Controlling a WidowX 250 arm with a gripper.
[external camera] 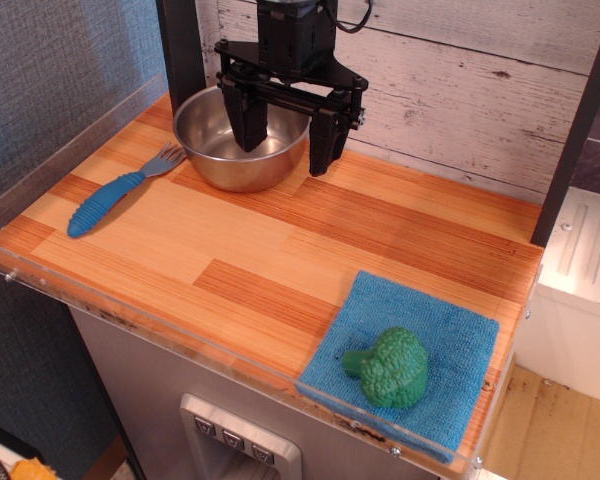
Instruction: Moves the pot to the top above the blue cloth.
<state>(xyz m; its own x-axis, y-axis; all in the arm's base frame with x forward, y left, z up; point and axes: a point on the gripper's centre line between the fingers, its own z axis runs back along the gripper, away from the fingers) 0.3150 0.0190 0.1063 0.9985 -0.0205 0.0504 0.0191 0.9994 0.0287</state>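
Gripper (287, 125): jaws spread wide, held above the table in front of the pot. Pot (237, 142): steel bowl, table's 11 o'clock corner. Fork (117, 192): blue handle, at the pot's 8 o'clock, tines near its wall. Cloth (435, 340): blue, table's 5 o'clock corner. Broccoli (390, 368): lying on the cloth.
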